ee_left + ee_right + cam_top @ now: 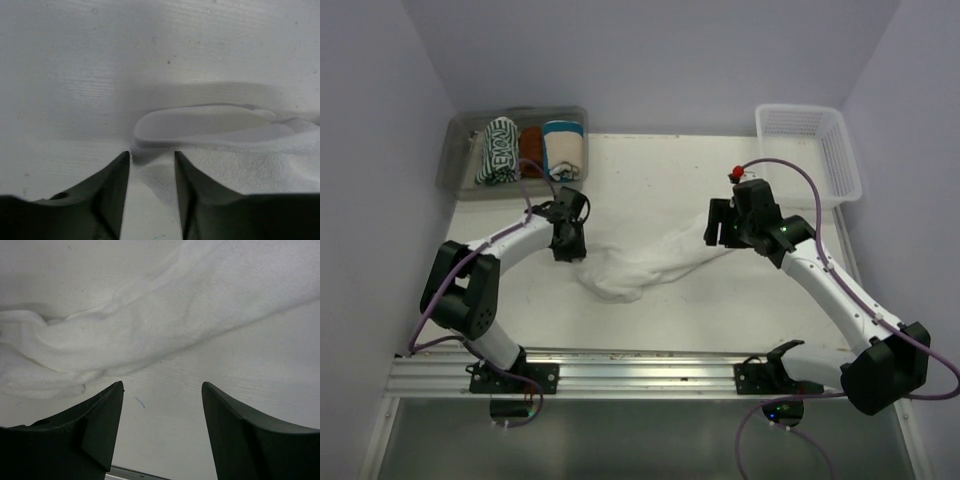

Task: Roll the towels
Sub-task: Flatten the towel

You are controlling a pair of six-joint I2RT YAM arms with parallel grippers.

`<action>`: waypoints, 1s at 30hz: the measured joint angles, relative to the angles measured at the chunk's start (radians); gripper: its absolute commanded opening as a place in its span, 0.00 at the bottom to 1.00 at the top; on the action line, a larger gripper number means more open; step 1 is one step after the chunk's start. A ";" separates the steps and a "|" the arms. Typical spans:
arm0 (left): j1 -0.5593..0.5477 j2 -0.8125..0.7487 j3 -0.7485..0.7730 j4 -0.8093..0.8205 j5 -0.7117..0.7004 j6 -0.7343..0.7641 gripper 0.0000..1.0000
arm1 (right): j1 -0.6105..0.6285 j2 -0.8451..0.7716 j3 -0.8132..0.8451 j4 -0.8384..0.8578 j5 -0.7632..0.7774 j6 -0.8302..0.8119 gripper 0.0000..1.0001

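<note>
Mounting rail [620,372] is noted at the near edge. White towel [630,268] is found crumpled mid-table between both arms; striped towel [498,150] is kept in the far-left bin [460,165]. Left gripper [151,155] is set narrow, unclosed, at a folded hem. Right gripper [162,385] is spread wide and empty beside the cloth. White towel is judged light, limp and grippy, best pinched at hem or corners.

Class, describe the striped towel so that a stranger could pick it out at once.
At the table's far left corner a clear bin holds three rolled towels. The striped towel is leftmost. It alone has dark green-and-white stripes; the brown towel is plain and the cream towel has one teal band.
</note>
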 measured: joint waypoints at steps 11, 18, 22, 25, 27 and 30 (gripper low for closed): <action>0.000 0.037 0.092 -0.024 -0.036 0.018 0.00 | 0.000 -0.012 -0.004 -0.031 0.058 -0.001 0.66; 0.087 -0.154 0.180 -0.086 -0.089 0.059 0.00 | 0.004 -0.010 0.010 -0.066 0.116 -0.003 0.64; 0.152 -0.254 0.232 -0.129 -0.111 0.089 0.00 | 0.018 0.003 0.030 -0.068 0.158 -0.006 0.63; 0.169 -0.281 0.241 -0.148 -0.113 0.102 0.00 | 0.022 0.042 0.050 -0.060 0.176 -0.009 0.61; 0.180 -0.282 0.240 -0.164 -0.109 0.106 0.00 | 0.021 0.085 0.061 -0.039 0.182 -0.010 0.59; 0.190 -0.277 0.226 -0.173 -0.104 0.106 0.00 | 0.021 0.185 0.094 -0.013 0.185 -0.013 0.56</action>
